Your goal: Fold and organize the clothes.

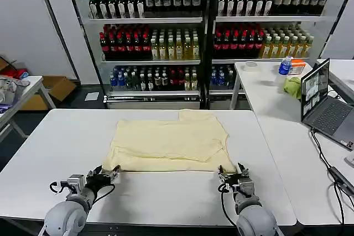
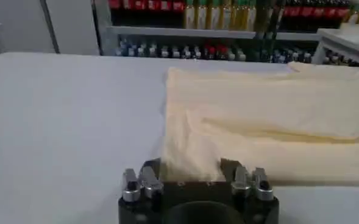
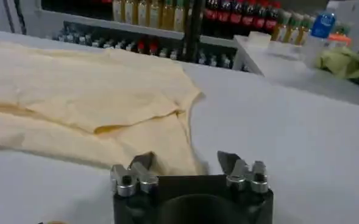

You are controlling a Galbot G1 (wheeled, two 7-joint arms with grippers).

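Note:
The clothes are one pale cream-yellow T-shirt [image 1: 171, 139] lying flat on the white table [image 1: 72, 136], with an upper layer folded over its middle. My left gripper [image 1: 110, 174] sits low at the near left corner of the hem. In the left wrist view the gripper [image 2: 190, 167] is open, and the T-shirt [image 2: 270, 115] has its hem edge between the spread fingers. My right gripper [image 1: 232, 174] is at the near right corner. In the right wrist view it [image 3: 185, 161] is also open, with a corner of the T-shirt [image 3: 88, 91] reaching in between its fingers.
A second white table on the right holds an open laptop [image 1: 323, 103], a bright green cloth [image 1: 292, 87] and a blue bottle [image 1: 285, 66]. Shelves of drink bottles [image 1: 193, 37] stand behind. A side table at the far left carries a grey-white bundle [image 1: 8, 89].

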